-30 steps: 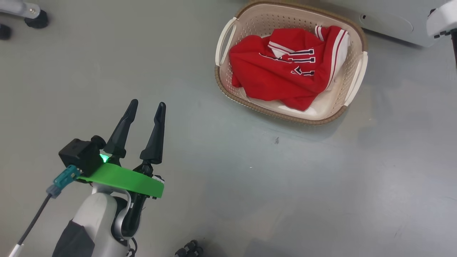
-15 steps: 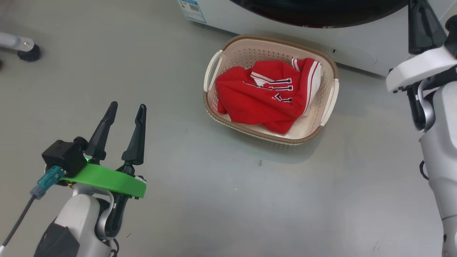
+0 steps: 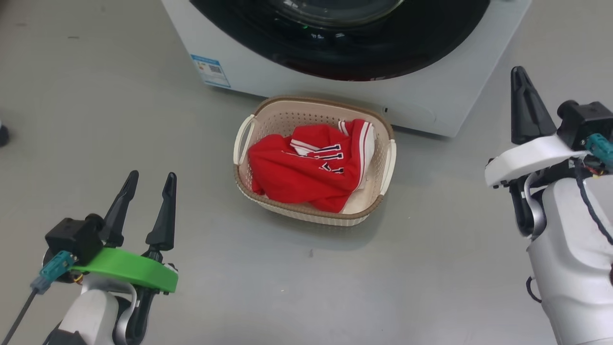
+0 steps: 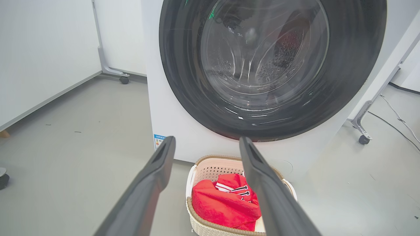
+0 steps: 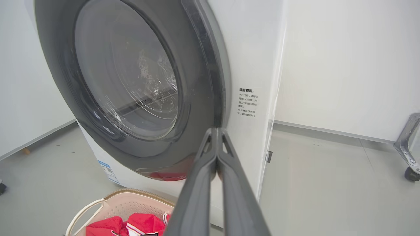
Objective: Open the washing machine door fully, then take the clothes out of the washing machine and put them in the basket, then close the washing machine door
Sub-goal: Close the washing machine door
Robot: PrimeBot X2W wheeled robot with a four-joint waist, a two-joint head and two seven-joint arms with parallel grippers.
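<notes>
As the head camera lifts to take in the washing machine (image 3: 421,103), the washing machine door (image 3: 345,43) looks shut, with the clothes (image 3: 306,167) in the basket (image 3: 306,103) just near of it (task seemingly finished), the left end effector (image 3: 152,175) spread wide and empty and the right end effector (image 3: 517,74) pinched closed on nothing.

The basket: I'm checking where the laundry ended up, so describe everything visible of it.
The basket is cream perforated plastic, rounded-rectangular, with a brown woven-look rim and two loop handles. It stands upright on the grey floor just before the washing machine, holding a crumpled red jersey.
</notes>
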